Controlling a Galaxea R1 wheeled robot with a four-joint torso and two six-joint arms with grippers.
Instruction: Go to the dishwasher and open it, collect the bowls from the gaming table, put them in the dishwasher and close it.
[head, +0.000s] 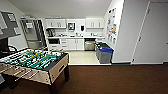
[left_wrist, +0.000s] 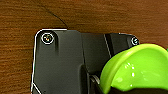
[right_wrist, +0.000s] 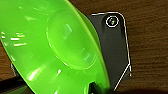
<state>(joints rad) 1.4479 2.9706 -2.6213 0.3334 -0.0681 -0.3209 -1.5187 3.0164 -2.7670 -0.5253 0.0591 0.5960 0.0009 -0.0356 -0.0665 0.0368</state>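
The left gripper (left_wrist: 100, 86) clasps the lime bowl (left_wrist: 135, 67) by its rim; the right gripper (right_wrist: 96, 87) clasps the same bowl (right_wrist: 50, 45), both over brown carpet (head: 112, 80). Ahead, the dishwasher (head: 89, 45) stands under the kitchen counter, beside blue-lidded bins (head: 105, 53). A foosball table (head: 35, 63) stands left

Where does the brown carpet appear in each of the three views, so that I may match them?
Head view: the brown carpet covers the foreground, under the foosball table and up to the pale kitchen floor.
Left wrist view: the carpet lies behind the robot's dark plate and the lime bowl.
Right wrist view: the carpet lies behind the same bowl.
Shared landmark: the carpet's brown surface itself.
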